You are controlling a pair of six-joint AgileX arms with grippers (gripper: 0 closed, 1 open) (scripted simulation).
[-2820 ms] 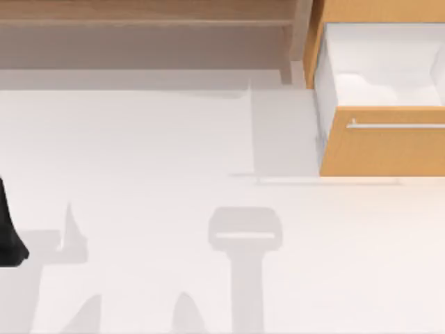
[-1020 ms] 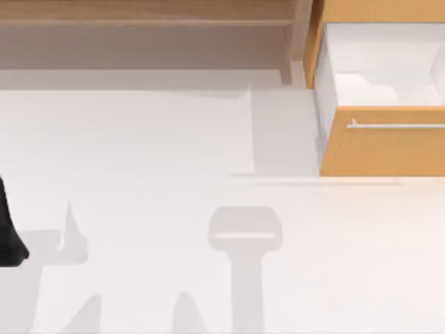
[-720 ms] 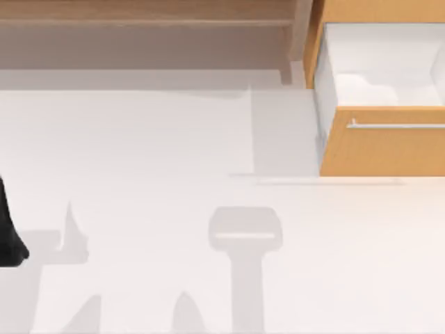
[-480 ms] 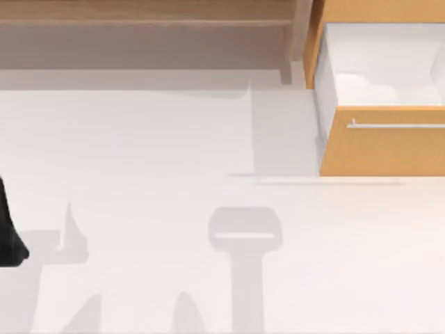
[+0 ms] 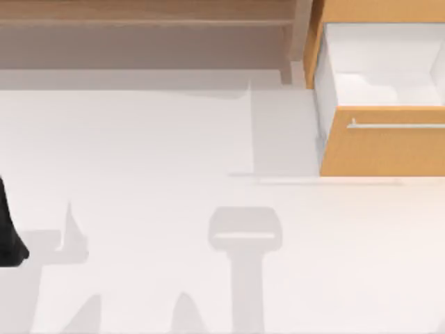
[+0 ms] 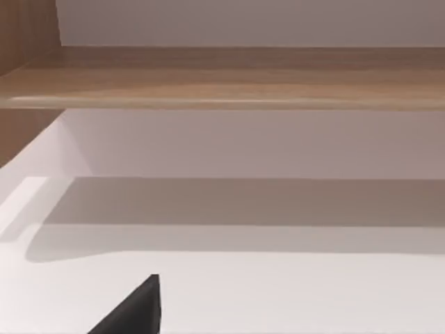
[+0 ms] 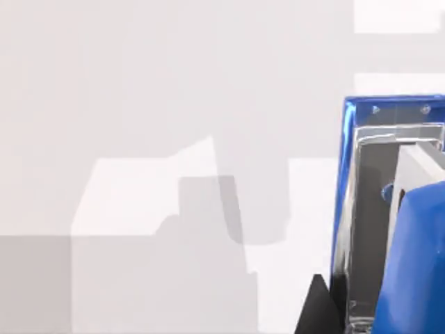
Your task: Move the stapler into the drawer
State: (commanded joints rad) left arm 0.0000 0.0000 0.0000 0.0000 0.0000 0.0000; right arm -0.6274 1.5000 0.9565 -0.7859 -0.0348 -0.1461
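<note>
The table (image 5: pixel 139 153) is big and white; at its far edge runs a long brown wooden shelf (image 5: pixel 139 14), and the left wrist view looks along that shelf (image 6: pixel 222 76) too. At the top view's right stands the drawer (image 5: pixel 382 142), pulled open, with an orange-tan front, a thin silver handle (image 5: pixel 396 126) and white walls inside; a soft shadow lies on its floor, and I cannot tell from above what makes it.

The left arm (image 5: pixel 8 233) sits parked at the left edge of the table, a dark shape well apart from the drawer; a black tip of it (image 6: pixel 135 309) pokes into its own wrist view; I cannot tell if its claw is apart or together.

The stapler (image 7: pixel 393 216) is bright blue with a shiny metal channel inside; it shows close up in the right wrist view, over a plain white surface with shadows; I think that is the table top, but I cannot be sure. A black tip of the right gripper (image 7: pixel 316 309) sits right beside it; I cannot tell if the claw is clamped on it or has let go.

I think the stapler is hard and stiff, a bit heavy for its size, and smooth, so it could slip; its hinged top may flap, so hold it across the two long sides, near the middle.
</note>
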